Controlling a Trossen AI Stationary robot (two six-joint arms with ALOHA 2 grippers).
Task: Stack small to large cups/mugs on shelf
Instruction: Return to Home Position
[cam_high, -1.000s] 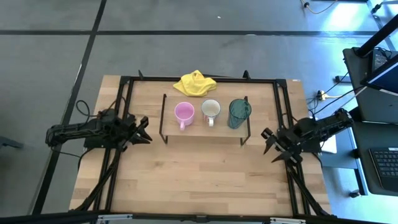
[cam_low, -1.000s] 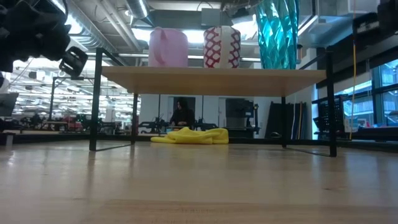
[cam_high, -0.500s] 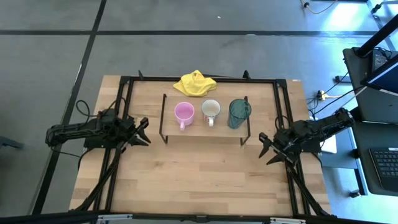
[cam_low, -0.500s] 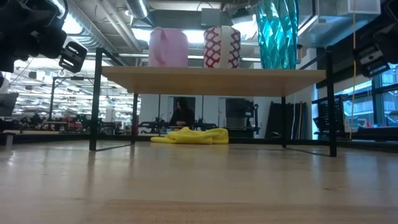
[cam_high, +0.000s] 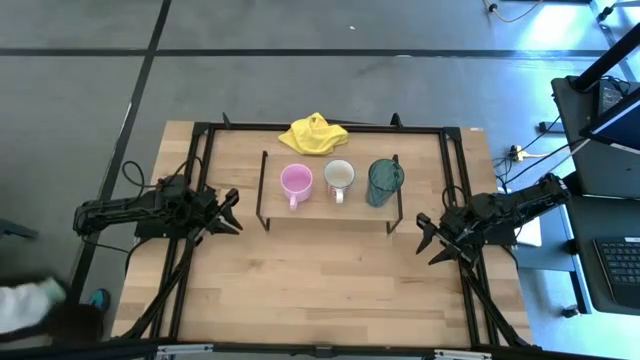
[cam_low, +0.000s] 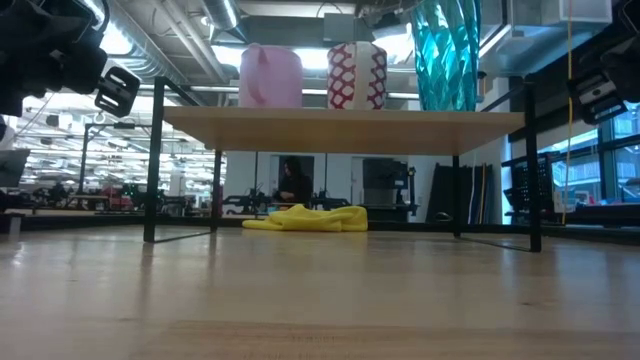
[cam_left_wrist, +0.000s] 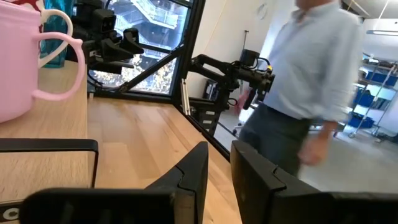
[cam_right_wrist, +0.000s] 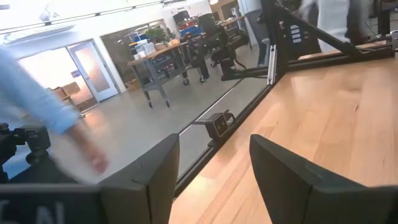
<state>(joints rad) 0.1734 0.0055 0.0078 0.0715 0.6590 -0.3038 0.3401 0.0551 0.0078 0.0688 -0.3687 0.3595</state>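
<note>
The pink mug (cam_high: 296, 181), the white-cream mug (cam_high: 339, 177) and the teal-green cup (cam_high: 384, 181) stand upright in a row on the shelf (cam_high: 325, 209), each on its base. From table height they show as the pink mug (cam_low: 270, 75), the white mug with a red pattern (cam_low: 357, 76) and the teal cup (cam_low: 445, 55). My left gripper (cam_high: 232, 212) hovers left of the shelf, open by a narrow gap (cam_left_wrist: 219, 163) and empty. My right gripper (cam_high: 428, 236) hovers right of the shelf, open (cam_right_wrist: 214, 165) and empty.
A yellow cloth (cam_high: 313, 134) lies on the table behind the shelf. A dark metal frame (cam_high: 200, 130) runs along the table's edges. Bare tabletop (cam_high: 320, 280) lies in front of the shelf. A person walks beside the table (cam_left_wrist: 317, 81) and shows at the near left corner (cam_high: 30, 305).
My right gripper has come down and moved a little toward the table's left edge, nearer the shelf, then held still. A person has come into the high view at the near left corner. The mugs and the cup have not moved.
</note>
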